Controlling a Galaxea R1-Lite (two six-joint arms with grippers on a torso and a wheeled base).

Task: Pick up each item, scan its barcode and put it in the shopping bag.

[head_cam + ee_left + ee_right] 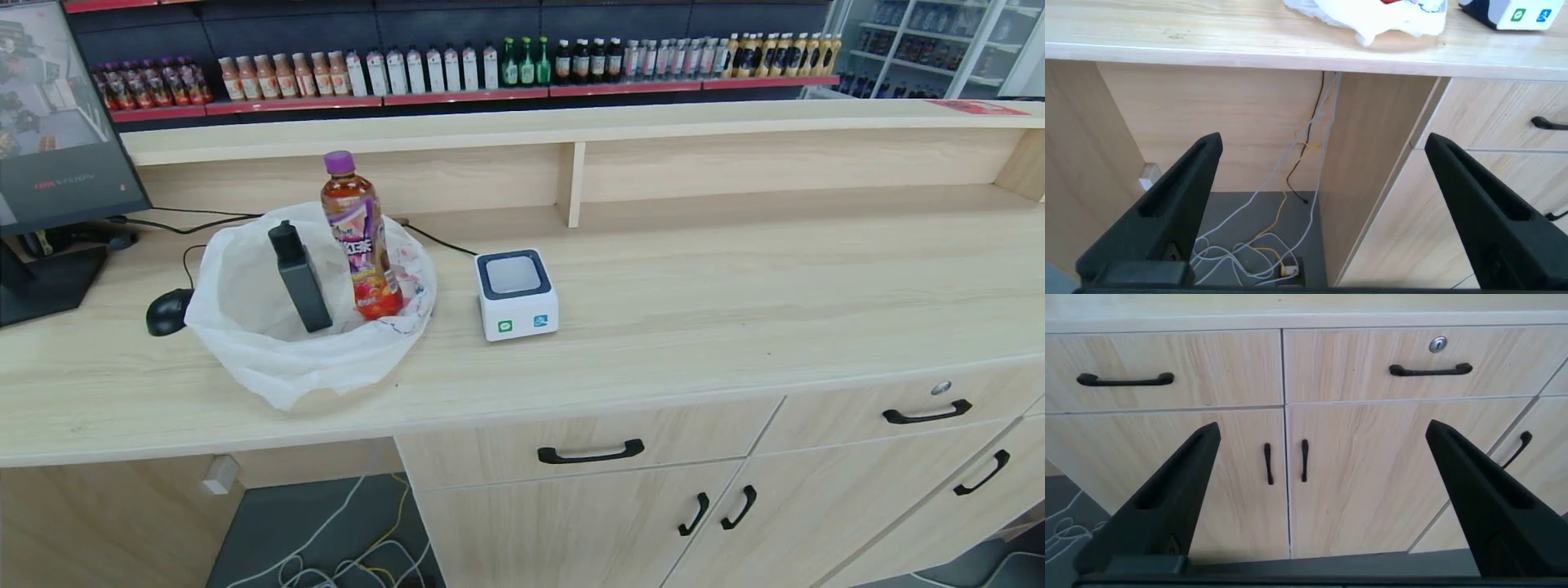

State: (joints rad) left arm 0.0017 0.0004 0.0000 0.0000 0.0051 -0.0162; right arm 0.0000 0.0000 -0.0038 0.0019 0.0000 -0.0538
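Sitting on a wooden counter (735, 269) before drink shelves (490, 90), a bag (245, 351) holds two bottles (359, 237); left gripper (1323, 143) and right gripper (1323, 429) gape wide.

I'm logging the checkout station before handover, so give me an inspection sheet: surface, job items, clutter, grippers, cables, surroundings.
Surface: light wooden counter, no spills seen.
Job's things: white plastic shopping bag holds a standing purple-capped tea bottle and a black rectangular bottle; white cube scanner beside it.
Clutter: black computer mouse and dark monitor left of the bag.
Grippers: left gripper and right gripper empty, jaws open, low before the cabinet.
Cables: black cable behind the bag; loose wires under the counter.
Surroundings: shelves of drink bottles behind.
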